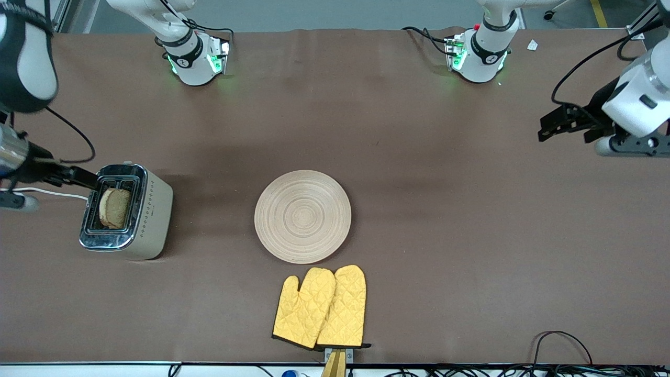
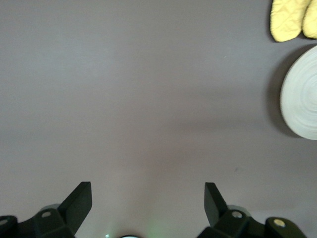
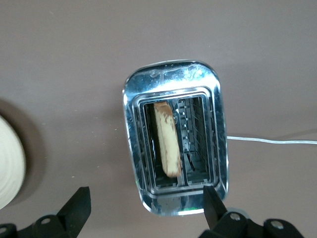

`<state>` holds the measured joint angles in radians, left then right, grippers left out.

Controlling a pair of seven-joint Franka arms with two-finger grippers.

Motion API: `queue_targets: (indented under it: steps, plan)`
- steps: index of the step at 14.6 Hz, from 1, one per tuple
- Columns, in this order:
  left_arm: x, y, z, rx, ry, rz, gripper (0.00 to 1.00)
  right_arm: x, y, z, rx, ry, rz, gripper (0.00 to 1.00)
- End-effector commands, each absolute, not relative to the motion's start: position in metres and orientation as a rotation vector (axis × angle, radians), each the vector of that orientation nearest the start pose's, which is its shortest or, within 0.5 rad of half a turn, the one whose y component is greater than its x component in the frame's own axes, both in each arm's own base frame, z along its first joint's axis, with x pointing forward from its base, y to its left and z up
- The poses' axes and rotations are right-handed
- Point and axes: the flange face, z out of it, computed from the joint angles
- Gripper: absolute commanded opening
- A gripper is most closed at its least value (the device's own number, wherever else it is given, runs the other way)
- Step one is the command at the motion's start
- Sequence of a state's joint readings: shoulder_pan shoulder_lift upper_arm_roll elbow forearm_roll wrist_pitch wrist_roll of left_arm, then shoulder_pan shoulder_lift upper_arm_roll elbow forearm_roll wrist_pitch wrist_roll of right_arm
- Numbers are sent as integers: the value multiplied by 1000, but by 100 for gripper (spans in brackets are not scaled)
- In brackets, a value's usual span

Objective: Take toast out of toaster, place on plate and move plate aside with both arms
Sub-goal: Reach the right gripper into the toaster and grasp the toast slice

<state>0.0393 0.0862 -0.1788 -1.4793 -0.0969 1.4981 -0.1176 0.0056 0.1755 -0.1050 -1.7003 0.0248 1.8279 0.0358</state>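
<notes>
Hovering over the toaster (image 1: 127,211) at mid-left of the front frame, the right gripper (image 3: 146,206) has its fingers spread and empty. Toast (image 3: 167,139) sits in a slot, apparently untouched. Plate (image 1: 302,215) lies bare at centre, unmoved. Left gripper (image 2: 148,203) waits, released, at upper right. Everything remains.

No words, brands or numbers can be read anywhere. The boxy cream-beige toaster with chrome top (image 1: 137,212) carries only a row of small dark markings along its side, too small to read.
</notes>
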Motion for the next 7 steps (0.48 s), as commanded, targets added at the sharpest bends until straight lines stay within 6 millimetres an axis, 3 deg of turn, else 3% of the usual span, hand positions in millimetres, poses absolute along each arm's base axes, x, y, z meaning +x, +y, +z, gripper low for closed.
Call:
queue_targets:
  steps: [1, 4, 5, 7]
  plan:
    - [589, -92, 588, -3322, 68, 191, 100, 626, -65, 443, -3135, 234, 99, 100]
    - [610, -102, 553, -3414, 48, 252, 100, 635, -76, 402, -3133, 262, 152, 99]
    - [615, -106, 544, -3422, 48, 245, 100, 636, -76, 397, -3133, 262, 162, 93]
    - [626, -115, 526, -3433, 56, 235, 100, 636, -74, 392, -3133, 257, 176, 69]
